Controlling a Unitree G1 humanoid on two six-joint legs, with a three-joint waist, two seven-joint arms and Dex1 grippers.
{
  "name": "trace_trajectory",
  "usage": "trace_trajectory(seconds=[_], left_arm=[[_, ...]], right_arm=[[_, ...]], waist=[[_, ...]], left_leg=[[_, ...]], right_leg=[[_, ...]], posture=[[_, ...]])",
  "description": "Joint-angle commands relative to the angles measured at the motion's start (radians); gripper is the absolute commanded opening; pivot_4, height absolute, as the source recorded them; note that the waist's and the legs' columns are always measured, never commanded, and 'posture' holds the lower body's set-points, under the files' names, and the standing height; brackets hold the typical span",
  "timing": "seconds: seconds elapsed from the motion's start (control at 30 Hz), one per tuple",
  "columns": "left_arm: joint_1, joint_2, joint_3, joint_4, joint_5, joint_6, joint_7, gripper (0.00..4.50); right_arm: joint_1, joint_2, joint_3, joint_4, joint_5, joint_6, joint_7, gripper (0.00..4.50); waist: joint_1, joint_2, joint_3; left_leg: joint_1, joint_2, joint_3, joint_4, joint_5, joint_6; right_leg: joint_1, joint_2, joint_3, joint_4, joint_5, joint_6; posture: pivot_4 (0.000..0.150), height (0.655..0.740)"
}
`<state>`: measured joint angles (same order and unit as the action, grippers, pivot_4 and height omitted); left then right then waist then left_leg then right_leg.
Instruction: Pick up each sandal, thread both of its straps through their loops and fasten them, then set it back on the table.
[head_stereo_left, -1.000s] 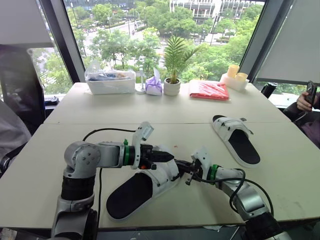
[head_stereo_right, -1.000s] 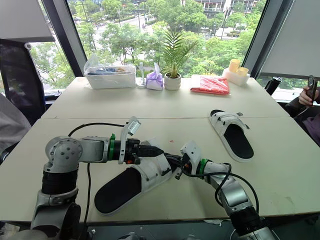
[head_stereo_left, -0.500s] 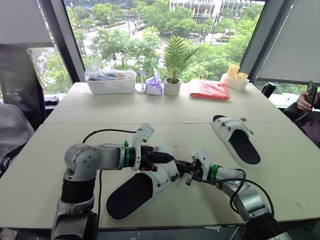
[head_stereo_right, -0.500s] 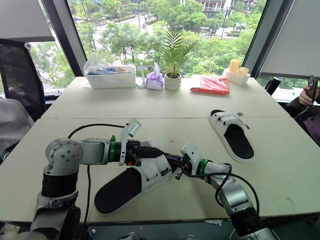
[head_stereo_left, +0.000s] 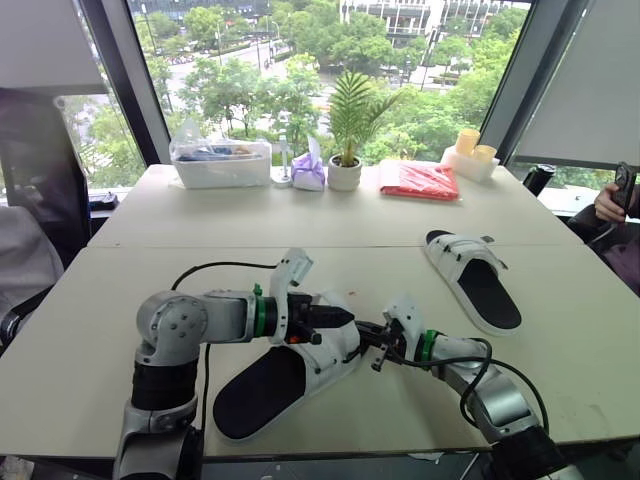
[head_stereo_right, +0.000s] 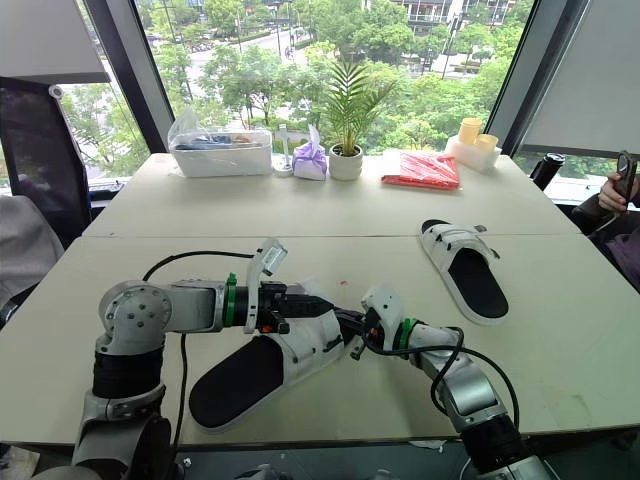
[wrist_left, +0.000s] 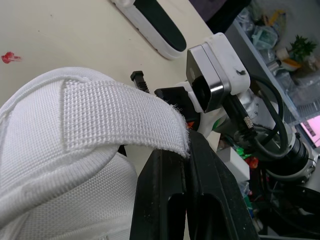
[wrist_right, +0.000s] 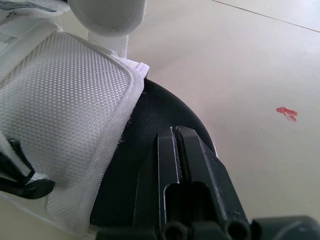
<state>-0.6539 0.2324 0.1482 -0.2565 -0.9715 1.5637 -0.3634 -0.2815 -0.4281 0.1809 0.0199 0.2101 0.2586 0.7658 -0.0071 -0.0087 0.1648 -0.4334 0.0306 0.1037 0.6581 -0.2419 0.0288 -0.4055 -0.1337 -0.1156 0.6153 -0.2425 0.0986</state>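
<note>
The near sandal (head_stereo_left: 285, 375) lies on the table (head_stereo_left: 560, 370) at lower centre of the head views, the far sandal (head_stereo_left: 475, 280) well apart at right of centre. My left gripper (head_stereo_left: 343, 318) is pressed together, pinching the free end of the woven strap (wrist_left: 120, 117) above the padded upper (wrist_right: 65, 100). My right gripper (wrist_right: 175, 132) is pressed together too, nothing visible between its fingers, its tips over the black footbed (wrist_right: 135, 165) by the toe opening. I judge the strap limp and frayable, best held right at its tip; the sole looks light, springy foam, likely to slide unless pinned at its rim
</note>
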Motion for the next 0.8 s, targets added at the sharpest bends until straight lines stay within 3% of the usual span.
trace_trajectory(seconds=[0.03,0.5,0.8], left_arm=[[0.03,0.032,-0.016,-0.046,-0.007,0.02,-0.011,0.07],[0.057,0.163,-0.131,-0.098,0.039,-0.034,-0.064,0.07],[-0.061,0.245,-0.206,-0.069,0.111,-0.103,-0.109,0.07]], right_arm=[[0.031,-0.014,0.009,0.051,-0.035,0.049,-0.015,0.0],[0.028,-0.01,0.01,0.061,-0.035,0.045,-0.015,0.0],[0.029,-0.007,0.01,0.06,-0.035,0.044,-0.019,0.0]], waist=[[-0.001,0.0,0.0],[0.0,0.0,0.0],[-0.002,0.0,0.0]], left_leg=[[0.0,0.0,0.0,0.0,0.0,0.0],[0.0,0.0,0.0,-0.003,0.0,0.0],[0.0,0.0,0.0,-0.005,0.001,-0.001]], right_leg=[[0.0,0.0,0.0,0.0,0.0,0.0],[-0.001,-0.001,0.0,-0.002,0.0,-0.001],[-0.003,-0.001,0.0,-0.003,0.0,-0.002]], posture=[[0.15,0.74],[0.15,0.74],[0.15,0.74]])
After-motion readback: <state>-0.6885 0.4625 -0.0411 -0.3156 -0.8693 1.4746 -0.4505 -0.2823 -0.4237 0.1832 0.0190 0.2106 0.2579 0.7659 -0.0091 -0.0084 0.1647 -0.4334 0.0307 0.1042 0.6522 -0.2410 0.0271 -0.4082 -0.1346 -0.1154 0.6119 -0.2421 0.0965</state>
